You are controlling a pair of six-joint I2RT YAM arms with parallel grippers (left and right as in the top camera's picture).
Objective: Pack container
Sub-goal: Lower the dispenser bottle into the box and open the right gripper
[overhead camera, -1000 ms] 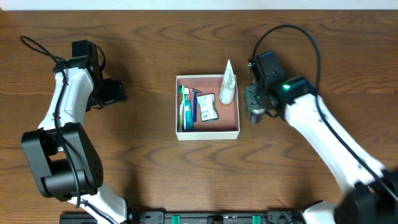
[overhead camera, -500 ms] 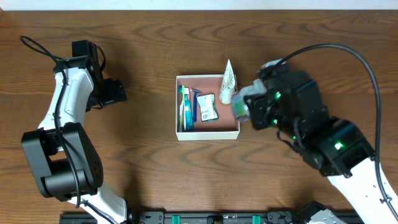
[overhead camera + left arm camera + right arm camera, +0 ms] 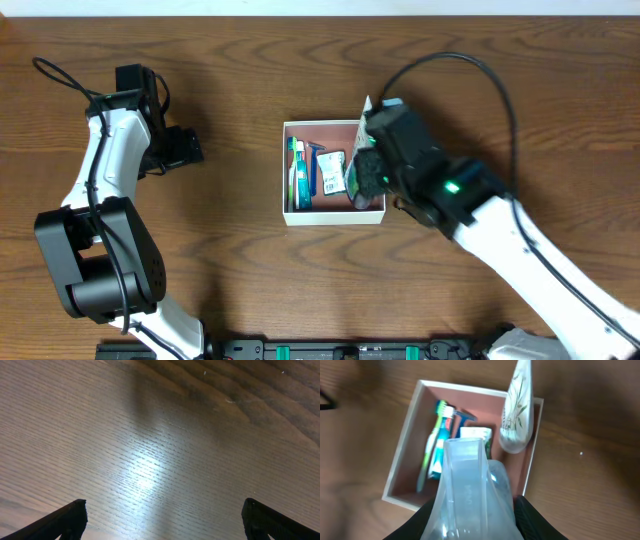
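Two arms | right end effector (image 3: 470, 510) clamps clear bottle (image 3: 467, 480), hiding container (image 3: 290, 215) corner | left end effector (image 3: 160, 520) apart

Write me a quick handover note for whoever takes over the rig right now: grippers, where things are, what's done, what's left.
Left gripper: open, empty, parked over bare table well left of the container.
Right gripper: over the container's right side, jaws shut on a clear plastic item that is not released yet.
In the container: a toothbrush and a blue razor along the left wall, a small packet mid-box, and a white tube leaning over the far right wall.
Done: those four are in.
Left: lower and release the clear item, then probably seat the tube flat. No other loose items are visible on the table.
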